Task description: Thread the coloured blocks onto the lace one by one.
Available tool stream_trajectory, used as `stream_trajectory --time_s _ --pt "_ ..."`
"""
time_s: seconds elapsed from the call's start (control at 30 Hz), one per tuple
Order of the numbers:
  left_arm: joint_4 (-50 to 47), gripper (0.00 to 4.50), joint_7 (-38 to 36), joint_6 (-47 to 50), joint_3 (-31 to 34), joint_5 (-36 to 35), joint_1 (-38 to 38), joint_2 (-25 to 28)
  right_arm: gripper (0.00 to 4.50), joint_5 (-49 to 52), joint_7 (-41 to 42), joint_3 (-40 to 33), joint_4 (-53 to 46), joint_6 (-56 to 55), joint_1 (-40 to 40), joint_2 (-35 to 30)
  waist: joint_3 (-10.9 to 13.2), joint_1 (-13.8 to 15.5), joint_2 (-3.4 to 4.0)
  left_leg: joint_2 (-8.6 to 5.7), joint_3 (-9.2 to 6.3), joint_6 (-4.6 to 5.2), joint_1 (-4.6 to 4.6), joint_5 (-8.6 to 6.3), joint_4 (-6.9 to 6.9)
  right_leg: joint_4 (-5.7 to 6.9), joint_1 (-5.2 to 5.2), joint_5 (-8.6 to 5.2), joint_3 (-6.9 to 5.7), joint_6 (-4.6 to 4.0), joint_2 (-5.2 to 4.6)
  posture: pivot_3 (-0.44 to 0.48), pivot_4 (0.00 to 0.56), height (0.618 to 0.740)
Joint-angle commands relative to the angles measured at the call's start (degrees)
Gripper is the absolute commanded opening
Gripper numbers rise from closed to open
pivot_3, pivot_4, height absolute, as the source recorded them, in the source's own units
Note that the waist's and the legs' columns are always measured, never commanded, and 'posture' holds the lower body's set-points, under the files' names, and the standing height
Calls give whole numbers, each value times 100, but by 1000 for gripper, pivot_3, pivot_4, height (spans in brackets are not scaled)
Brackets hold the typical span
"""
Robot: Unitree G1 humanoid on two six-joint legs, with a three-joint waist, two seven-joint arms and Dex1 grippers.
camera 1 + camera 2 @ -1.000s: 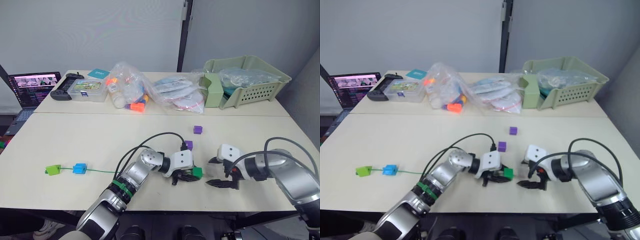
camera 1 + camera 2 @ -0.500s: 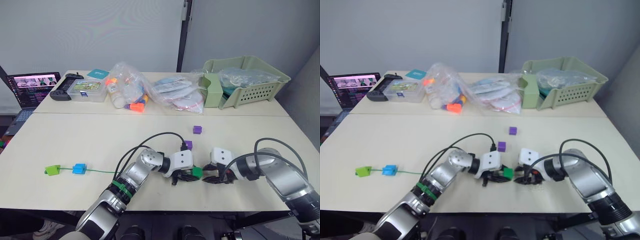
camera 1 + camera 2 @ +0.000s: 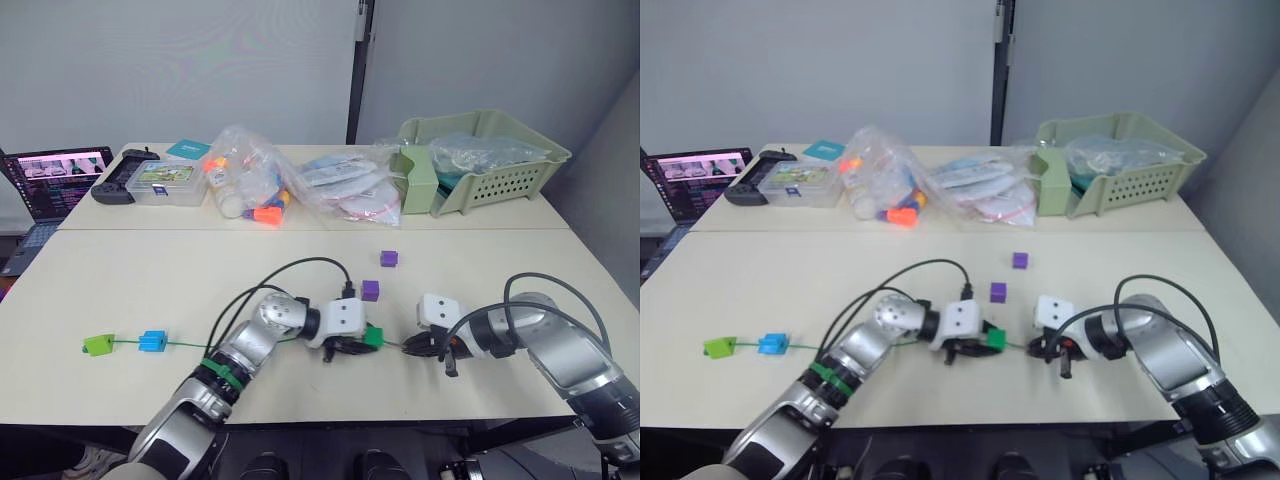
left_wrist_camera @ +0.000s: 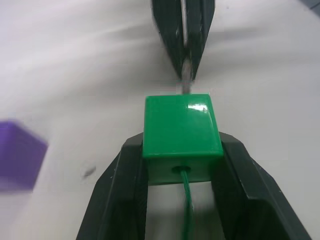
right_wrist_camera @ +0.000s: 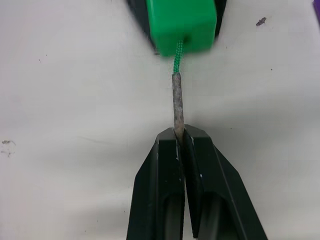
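Note:
A dark green block (image 4: 181, 130) sits between the fingers of my left gripper (image 3: 366, 341), which is shut on it just above the table. The lace (image 3: 190, 343) enters the block's hole, and its grey tip (image 5: 177, 100) sticks out the far side. My right gripper (image 5: 180, 136) is shut on that tip, close to the block. Back along the lace, at the left, a blue block (image 3: 152, 341) and a lime green block (image 3: 98, 345) are strung. Two purple blocks (image 3: 371, 290) (image 3: 389, 259) lie loose beyond the grippers.
A black cable (image 3: 300, 268) loops over the table behind my left arm. At the back stand a laptop (image 3: 55, 170), a clear plastic box (image 3: 160, 180), bags of toy pieces (image 3: 250, 185) and a green basket (image 3: 480, 160).
My right gripper has shut on the lace's grey tip. The left gripper kept its hold. The camera shifted slightly.

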Motion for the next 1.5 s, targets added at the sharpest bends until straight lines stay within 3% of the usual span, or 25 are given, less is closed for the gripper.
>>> stream_trajectory --time_s 0.03,0.4,0.53,0.67,0.73,0.83,0.97,1.07,1.2,1.37,1.5 --pt "-268 1224 -282 30 514 -248 369 730 0 -123 101 95 226 -140 -205 88 0 -37 0 3 1 0 6 0 -4 1 1 0 2 -2 2 0 150 740" --pt "-560 1224 -1253 -22 2455 -1592 2081 2882 0 -190 329 233 575 -275 -583 378 0 -118 0 12 8 0 8 -1 -11 1 -4 0 -1 -5 -3 0 150 740" --pt "93 1224 -1411 -686 2892 -1523 2502 3419 0 -227 378 258 665 -315 -648 456 0 -116 0 15 13 -1 11 -2 -17 2 -10 -1 -3 -9 -6 0 150 740" --pt "712 1224 -1484 -1083 3085 -1421 2412 3815 0 -253 423 266 717 -340 -676 493 0 -107 0 15 18 -1 16 -2 -18 2 -7 0 -4 -13 -6 0 150 740" --pt "765 2267 -1602 -961 3178 -1572 2225 3945 0 -262 450 261 719 -334 -665 496 0 -106 0 15 20 -1 16 -2 -18 3 -8 0 -4 -13 -5 0 150 740" --pt "641 3202 -1773 -739 3240 -1778 2071 3995 0 -260 478 253 690 -313 -638 492 0 -97 -1 15 22 -2 12 -3 -18 3 -11 0 -5 -12 -5 0 150 740" --pt "-261 4471 -1735 135 3322 -2471 1777 3670 0 -243 489 244 636 -266 -617 496 1 -82 -2 14 23 -2 9 -3 -17 2 -11 0 -5 -12 -6 0 150 740" --pt "-1441 4471 -1469 967 3025 -2985 1529 3137 0 -211 493 266 575 -175 -619 544 1 -5 -7 14 22 -2 5 -3 -8 3 -8 1 -6 -9 -8 0 150 740" --pt "-2089 4471 -1175 1309 2489 -2882 1366 2487 0 -203 529 285 508 -110 -599 565 0 8 -6 9 23 -3 3 -4 -5 3 -10 4 0 -5 -6 0 150 740" --pt "-1977 4471 -855 1044 1618 -2240 1166 1558 0 -178 560 277 410 -9 -597 548 0 36 -8 6 21 -2 3 -4 -4 1 -7 4 1 -5 -3 0 150 740" --pt "-1177 4471 -492 480 1040 -1724 804 488 0 -175 570 264 370 60 -616 534 1 64 -8 4 19 -2 1 -4 1 1 -5 5 1 -5 -3 0 150 740"
